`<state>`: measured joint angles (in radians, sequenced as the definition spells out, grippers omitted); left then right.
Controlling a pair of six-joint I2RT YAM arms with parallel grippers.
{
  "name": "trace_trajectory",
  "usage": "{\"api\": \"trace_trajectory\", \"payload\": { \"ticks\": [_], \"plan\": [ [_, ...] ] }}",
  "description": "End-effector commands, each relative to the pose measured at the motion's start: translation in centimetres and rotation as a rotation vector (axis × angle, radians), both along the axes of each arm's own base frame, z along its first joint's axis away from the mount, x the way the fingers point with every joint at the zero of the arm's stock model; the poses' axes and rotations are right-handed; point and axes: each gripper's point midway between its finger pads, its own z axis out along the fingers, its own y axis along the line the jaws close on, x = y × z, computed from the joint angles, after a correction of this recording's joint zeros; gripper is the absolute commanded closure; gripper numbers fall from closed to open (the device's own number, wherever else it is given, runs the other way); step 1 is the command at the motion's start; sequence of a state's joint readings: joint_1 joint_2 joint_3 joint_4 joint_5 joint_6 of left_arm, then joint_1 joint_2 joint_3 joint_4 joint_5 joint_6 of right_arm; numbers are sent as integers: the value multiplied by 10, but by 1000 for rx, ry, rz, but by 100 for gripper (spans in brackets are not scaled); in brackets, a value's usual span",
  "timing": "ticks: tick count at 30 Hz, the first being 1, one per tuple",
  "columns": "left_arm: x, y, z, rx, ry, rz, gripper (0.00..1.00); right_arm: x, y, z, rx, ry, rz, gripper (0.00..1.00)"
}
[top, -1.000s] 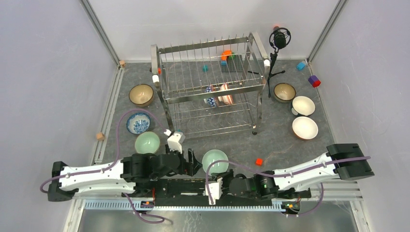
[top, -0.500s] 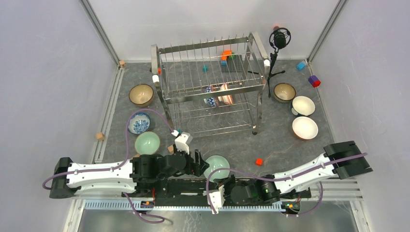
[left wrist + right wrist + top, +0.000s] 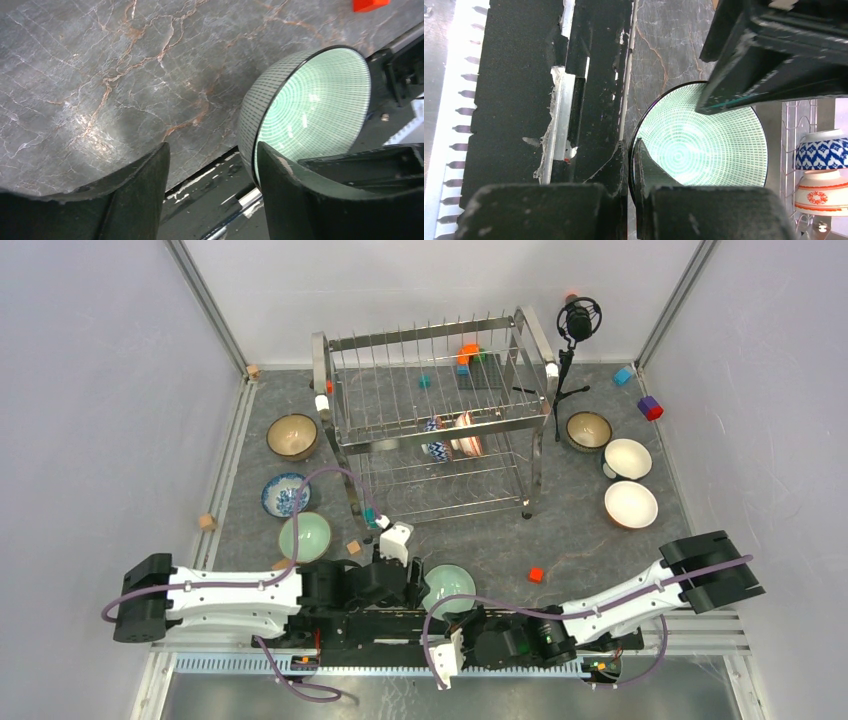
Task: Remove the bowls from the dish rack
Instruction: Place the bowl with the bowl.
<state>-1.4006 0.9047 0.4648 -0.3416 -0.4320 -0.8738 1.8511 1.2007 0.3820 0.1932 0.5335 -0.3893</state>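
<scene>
Top view: the right gripper (image 3: 453, 613) is pinching the near rim of a pale green ringed ceramic bowl (image 3: 448, 585) at the table's near edge. The left gripper (image 3: 408, 583) is hovering over its left rim. A blue-and-white patterned bowl (image 3: 434, 438) and a red-and-white floral bowl (image 3: 466, 435) are waiting in the tall steel wire dish rack (image 3: 320, 365) beyond.

Left wrist: the jaws are standing apart, with the green bowl's rim between them.

Right wrist: the fingers are clamping the rim, and the left arm is overhanging the bowl's far side.

The left arm (image 3: 230, 595) and right arm (image 3: 610, 605) are folded low at the near edge. The left gripper (image 3: 212, 150) is spread apart; the right gripper (image 3: 630, 150) is clamped on the rim of a green bowl (image 3: 704, 145).
</scene>
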Motion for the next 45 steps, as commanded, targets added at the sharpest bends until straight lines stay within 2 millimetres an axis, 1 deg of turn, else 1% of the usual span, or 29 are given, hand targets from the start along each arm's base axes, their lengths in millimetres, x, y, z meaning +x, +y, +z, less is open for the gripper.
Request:
{"api": "trace_trajectory", "payload": {
  "ticks": [1, 4, 9, 11, 13, 16, 20, 23, 25, 28, 29, 30, 31, 34, 36, 38, 40, 41, 43, 45],
  "plan": [
    [1, -13, 3, -9, -20, -22, 32, 1, 13, 22, 102, -29, -22, 100],
    [0, -16, 0, -28, -7, -17, 37, 1, 12, 21, 105, -32, -23, 100],
    [0, -20, 2, -54, -6, -14, 43, 0, 13, 19, 89, -42, -24, 100],
    [1, -20, 1, -39, -6, -12, 46, 0, 14, 17, 72, -51, -26, 100],
    [2, -19, 0, -14, -5, -4, 52, -1, 16, 15, 58, -57, -21, 100],
    [3, -18, -4, 30, 5, 11, 59, -3, 18, 12, 41, -63, -17, 100],
    [3, -16, -10, 63, 17, 23, 63, -3, 21, 10, 26, -66, -20, 100],
    [3, -15, -13, 75, 19, 29, 69, -3, 22, 10, 26, -61, -29, 100],
    [3, -15, -14, 78, 21, 28, 77, -3, 22, 10, 24, -60, -35, 100],
    [2, -15, -14, 81, 24, 27, 95, -1, 23, 11, 28, -62, -54, 100],
    [1, -14, -14, 80, 26, 30, 98, 0, 23, 12, 30, -62, -62, 100],
    [1, -14, -14, 76, 29, 32, 98, 0, 24, 13, 36, -58, -69, 98],
    [0, -13, -14, 71, 32, 34, 98, 0, 23, 13, 41, -54, -76, 90],
    [1, -6, -15, 56, 34, 55, 98, 1, 24, 19, 72, -30, -102, 52],
    [2, -2, -13, 44, 32, 69, 98, 1, 25, 26, 110, 3, -128, 35],
    [3, 2, -10, 34, 27, 84, 98, -3, 29, 34, 142, 50, -149, 7],
    [5, 4, -6, 20, 18, 95, 98, -8, 34, 44, 176, 112, -160, 2],
    [6, 6, -4, 14, 13, 101, 98, -9, 36, 49, 198, 141, -173, 2],
    [8, 9, 0, 7, 2, 116, 98, -6, 36, 66, 273, 194, -237, 2],
    [10, 12, 5, 2, -9, 128, 98, 2, 32, 82, 366, 256, -334, 2]
  ]
}}
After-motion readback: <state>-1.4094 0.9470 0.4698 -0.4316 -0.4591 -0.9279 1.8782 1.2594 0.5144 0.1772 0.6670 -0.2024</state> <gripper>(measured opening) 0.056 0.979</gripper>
